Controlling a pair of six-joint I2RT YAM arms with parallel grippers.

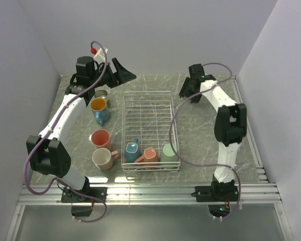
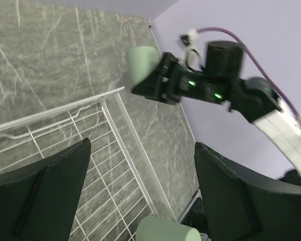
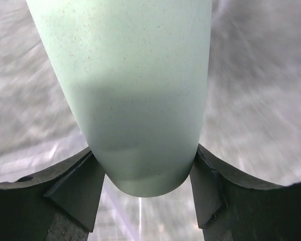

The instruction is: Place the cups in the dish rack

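The white wire dish rack [image 1: 149, 118] sits mid-table, with a teal cup [image 1: 133, 149], a salmon cup [image 1: 150, 154] and a mint cup [image 1: 169, 150] at its near end. My right gripper [image 1: 186, 94] hangs off the rack's far right corner. In the right wrist view it [image 3: 145, 165] is shut on a mint green cup [image 3: 135, 85]; the left wrist view shows that cup [image 2: 142, 63] too. My left gripper [image 1: 125, 75] is open and empty, raised beyond the rack's far left corner; in its own view it [image 2: 143, 150] looks down on the rack [image 2: 98, 155].
Left of the rack stand an orange-inside teal cup [image 1: 99, 108], a small metallic grey cup [image 1: 101, 94], a salmon cup [image 1: 100, 137] and a cream-white cup [image 1: 103, 158]. Walls close in the back and both sides. A metal rail [image 1: 150, 191] runs along the near edge.
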